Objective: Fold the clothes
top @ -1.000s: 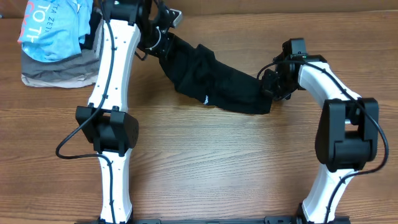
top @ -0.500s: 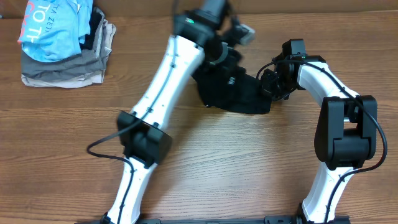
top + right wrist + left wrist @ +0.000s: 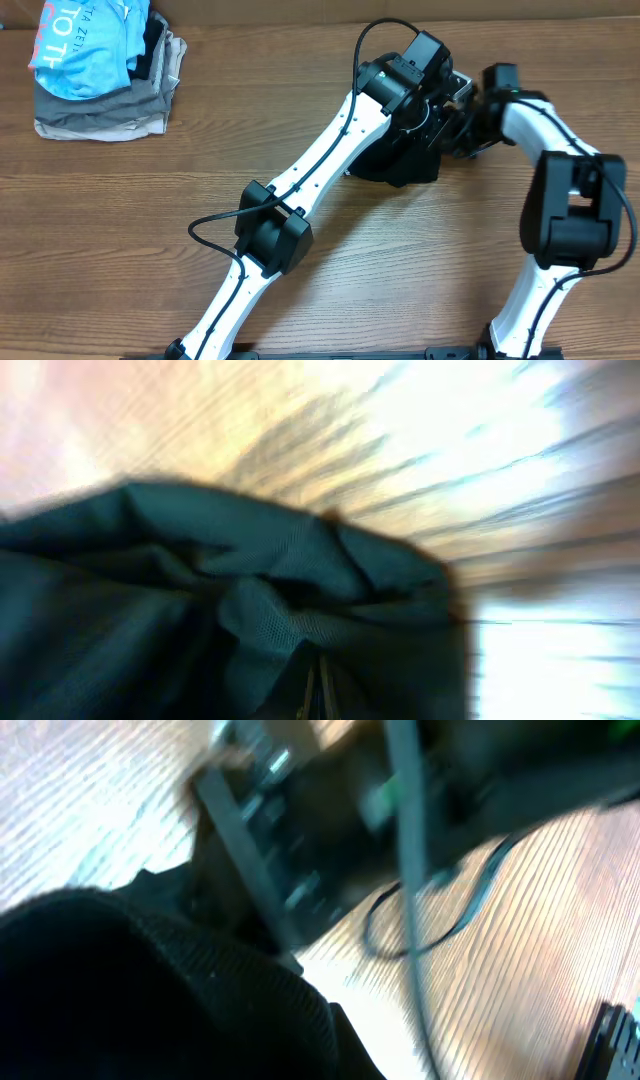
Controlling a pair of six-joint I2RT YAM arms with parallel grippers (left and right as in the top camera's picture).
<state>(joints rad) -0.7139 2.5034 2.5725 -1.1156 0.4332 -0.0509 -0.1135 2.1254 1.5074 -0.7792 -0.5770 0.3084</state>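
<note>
**Step in hand: bringing one end of the garment over onto the other.**

The black shirt [image 3: 396, 166] lies bunched in a compact heap near the far edge of the table [image 3: 250, 120], right of centre. The left gripper [image 3: 445, 95] reaches diagonally across the table and meets the right gripper [image 3: 468, 112] directly above the heap; the two sit just beside each other. Both jaws are pressed together, and the fabric gathered at each wrist camera suggests that each is clamped on the shirt.

Recommended procedure:
1. Keep both grips firm until the carried fabric rests flat on the lower layer.
2. Lower the two held ends at the same height so the fold line stays straight.
3. Keep the wrists from colliding. Clearance between them looks very tight.
4. Release only once the cloth is settled, since soft knit is likely to slump and drag if dropped early.

**What each view adds**

- The overhead view alone gives the layout. It shows both arms, the shirt's place on the table, and the stack of grey-beige folded garments [image 3: 100, 118] in the far left corner, with a light blue shirt [image 3: 85, 50] on top, well apart from the work. It hides both sets of jaws.
- The left wrist view is heavily blurred. It shows black cloth close against the camera and a dark mechanism with a cable beyond it.
- The right wrist view shows creases converging on the fingertips [image 3: 312, 688]. The logo patch cannot be seen in any view.
</note>
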